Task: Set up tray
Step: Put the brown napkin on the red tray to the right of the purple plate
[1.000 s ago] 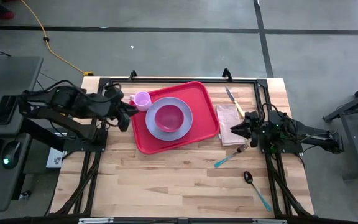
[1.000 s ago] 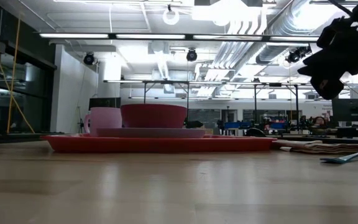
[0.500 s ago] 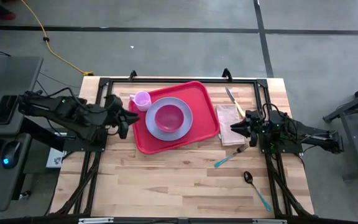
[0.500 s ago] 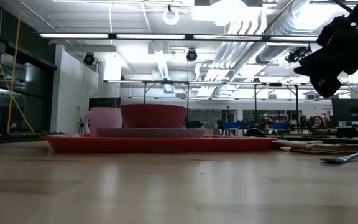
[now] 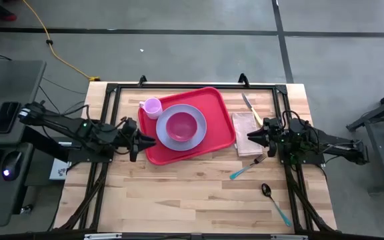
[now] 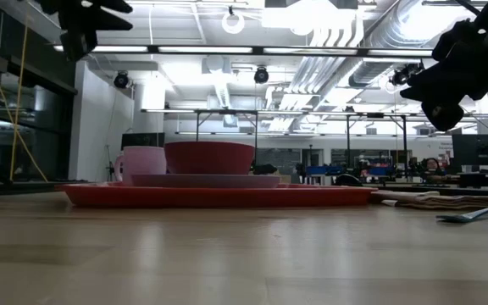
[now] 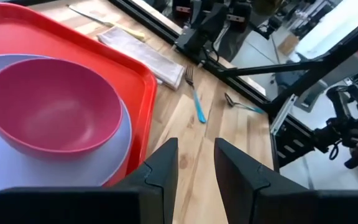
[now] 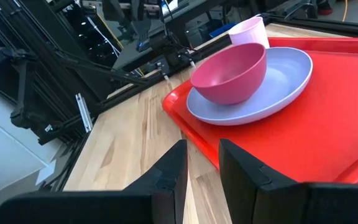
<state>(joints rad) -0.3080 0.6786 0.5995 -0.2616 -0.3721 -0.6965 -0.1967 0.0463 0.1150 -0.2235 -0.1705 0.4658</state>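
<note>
Bright ceiling lights (image 6: 227, 49) glare overhead in the low view, silhouetting the arms; the near tabletop (image 6: 227, 254) is blurred.

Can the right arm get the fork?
Probably yes. The fork lies bare on the table just in front of the right gripper, beside the napkin, with nothing on top of it.

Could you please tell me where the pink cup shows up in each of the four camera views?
High view: pink cup at the red tray's far left corner.
Low view: cup left of the bowl, on the tray.
Left wrist view: not in it.
Right wrist view: cup beyond the bowl.
Shared landmark: the magenta bowl on the lavender plate.
</note>
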